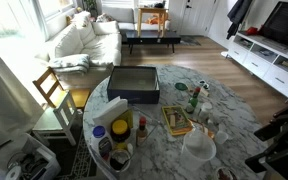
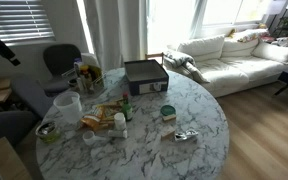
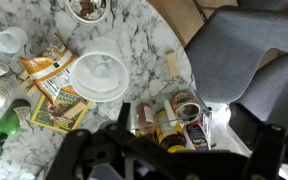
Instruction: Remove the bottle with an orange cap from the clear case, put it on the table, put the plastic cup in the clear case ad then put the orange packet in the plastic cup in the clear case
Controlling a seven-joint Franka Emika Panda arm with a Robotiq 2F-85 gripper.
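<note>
Cup (image 3: pixel 99 75) stands upright on the table (image 3: pixel 134 30), mouth up, just beside the clear case (image 3: pixel 52 90) — the case's long axis running diagonally across the wrist view — while the gripper (image 3: pixel 172 118) hangs over the table edge, jaws apart, gripping nothing.

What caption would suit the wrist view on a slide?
Open pincer above the marbled table, plastic cup standing among packets and jars.

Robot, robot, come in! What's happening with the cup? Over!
Gripper open, empty, over the table edge. Plastic cup upright on table, outside the clear case. Nothing covering the cup.
</note>
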